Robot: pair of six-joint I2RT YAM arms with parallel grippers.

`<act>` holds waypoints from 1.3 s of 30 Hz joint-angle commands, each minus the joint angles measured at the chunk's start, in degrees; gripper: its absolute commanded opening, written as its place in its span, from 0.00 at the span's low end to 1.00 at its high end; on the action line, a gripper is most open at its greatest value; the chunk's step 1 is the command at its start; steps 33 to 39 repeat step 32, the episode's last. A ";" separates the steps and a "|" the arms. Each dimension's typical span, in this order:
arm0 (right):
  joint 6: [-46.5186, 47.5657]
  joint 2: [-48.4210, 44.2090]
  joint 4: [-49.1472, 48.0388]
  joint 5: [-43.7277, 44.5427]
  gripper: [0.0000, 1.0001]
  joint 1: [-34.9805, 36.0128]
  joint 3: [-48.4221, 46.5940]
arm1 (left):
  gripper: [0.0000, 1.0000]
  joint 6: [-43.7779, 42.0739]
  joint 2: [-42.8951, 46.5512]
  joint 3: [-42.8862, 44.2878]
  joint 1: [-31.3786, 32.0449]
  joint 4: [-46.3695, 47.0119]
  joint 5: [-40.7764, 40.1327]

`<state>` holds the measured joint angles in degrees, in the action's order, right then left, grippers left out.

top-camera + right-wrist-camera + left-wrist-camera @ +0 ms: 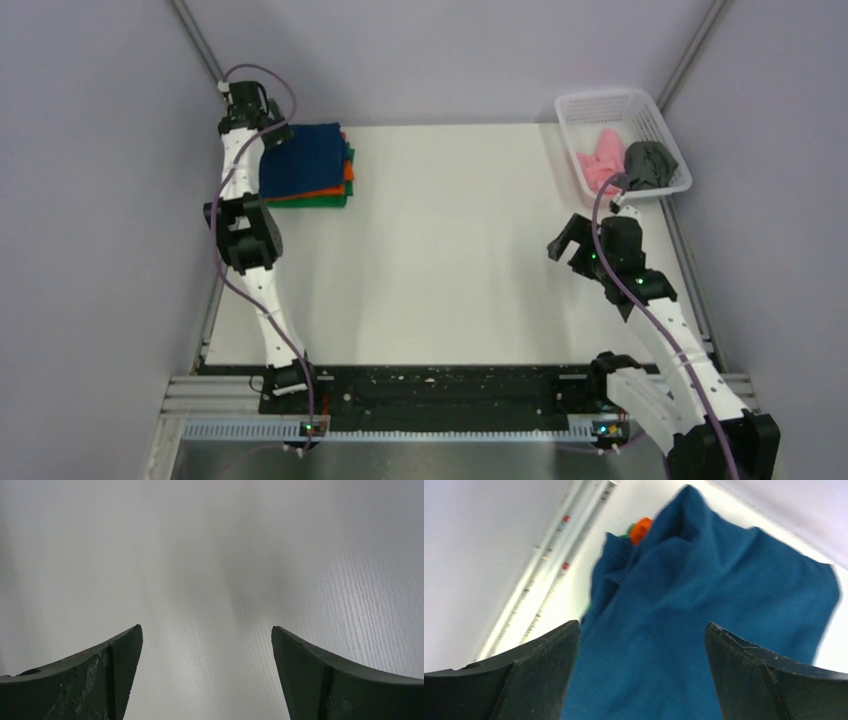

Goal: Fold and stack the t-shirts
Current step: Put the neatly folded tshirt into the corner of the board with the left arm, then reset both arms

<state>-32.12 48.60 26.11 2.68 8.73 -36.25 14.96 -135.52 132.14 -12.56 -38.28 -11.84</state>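
A stack of folded t-shirts lies at the back left of the table: the navy blue one (pixel 305 160) on top, the orange one (pixel 349 172) under it, the green one (pixel 322 201) at the bottom. My left gripper (pixel 278 138) hangs open over the stack's back left corner. In the left wrist view its jaws (pixel 642 630) stand wide apart over the navy cloth (pixel 704 605), with a bit of orange (pixel 642 528) beyond. The pink shirt (pixel 600 165) and dark grey shirt (pixel 650 165) lie crumpled in the basket. My right gripper (pixel 566 238) is open and empty over bare table (pixel 206 628). The navy shirt's print is hidden.
The white mesh basket (pixel 600 97) stands at the back right corner, just behind my right arm. A metal rail (pixel 549 555) runs along the table's left edge beside the stack. Grey walls close in the table on both sides and at the back.
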 commanded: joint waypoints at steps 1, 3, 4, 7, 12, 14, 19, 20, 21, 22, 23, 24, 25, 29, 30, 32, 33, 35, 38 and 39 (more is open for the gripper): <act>0.71 -2.61 -1.28 2.10 0.99 -0.12 -1.49 | 0.99 9.39 8.05 -1.57 -0.34 -1.30 10.99; 0.86 -3.89 -1.44 2.48 0.99 -0.12 -1.18 | 0.99 13.83 10.81 -7.11 -0.01 -1.14 14.82; 0.80 -4.62 -1.78 2.52 0.99 -0.12 -0.88 | 0.99 14.93 13.55 -12.15 0.41 2.68 16.75; 1.73 -6.62 -2.02 1.32 0.99 -0.16 -0.23 | 0.99 15.88 22.88 -28.98 3.35 14.51 16.08; 1.90 -10.49 -0.73 1.71 0.99 -0.10 1.75 | 0.99 13.89 39.37 -49.23 10.81 24.15 15.89; 1.69 -12.53 -1.60 3.66 0.99 -0.13 4.24 | 0.99 14.58 47.64 -61.01 14.71 30.62 16.33; -0.27 -15.42 -7.67 11.28 0.99 -0.06 10.13 | 0.99 12.82 68.69 -85.91 28.14 41.59 9.16; 0.31 -15.32 -10.36 11.35 0.99 -0.08 10.97 | 0.99 12.51 72.37 -89.37 29.79 40.78 7.66; 1.52 -15.02 -12.11 11.62 0.99 -0.04 11.50 | 0.99 12.47 75.75 -91.57 30.98 39.07 5.40; 3.12 -14.64 -13.59 12.49 0.99 -0.05 11.91 | 0.99 12.65 79.08 -93.33 31.52 36.52 3.25; 4.09 -14.09 -14.22 14.38 0.99 -0.03 12.12 | 0.99 12.78 82.30 -95.18 31.60 34.44 1.49; 4.14 -13.73 -14.20 16.55 0.99 -0.03 11.98 | 0.99 13.02 85.39 -96.78 31.63 31.75 -0.31; 3.83 -13.40 -14.19 17.80 0.99 -0.03 11.88 | 0.99 12.71 88.28 -98.20 31.63 30.39 -1.54; 5.60 -13.46 -19.28 16.71 0.99 -0.05 14.73 | 0.99 10.19 97.28 -101.58 31.60 27.13 -4.30; 5.63 -13.63 -20.24 16.94 0.99 -0.03 15.47 | 0.99 10.69 98.75 -101.74 31.61 26.29 -4.81; 5.87 -14.31 -21.42 17.12 0.99 -0.03 16.45 | 0.99 10.46 101.03 -102.82 31.62 27.18 -3.89; 5.87 -14.31 -21.42 17.12 0.99 -0.03 16.45 | 0.99 10.46 101.03 -102.82 31.62 27.18 -3.89; 5.87 -14.31 -21.42 17.12 0.99 -0.03 16.45 | 0.99 10.46 101.03 -102.82 31.62 27.18 -3.89; 5.87 -14.31 -21.42 17.12 0.99 -0.03 16.45 | 0.99 10.46 101.03 -102.82 31.62 27.18 -3.89; 5.87 -14.31 -21.42 17.12 0.99 -0.03 16.45 | 0.99 10.46 101.03 -102.82 31.62 27.18 -3.89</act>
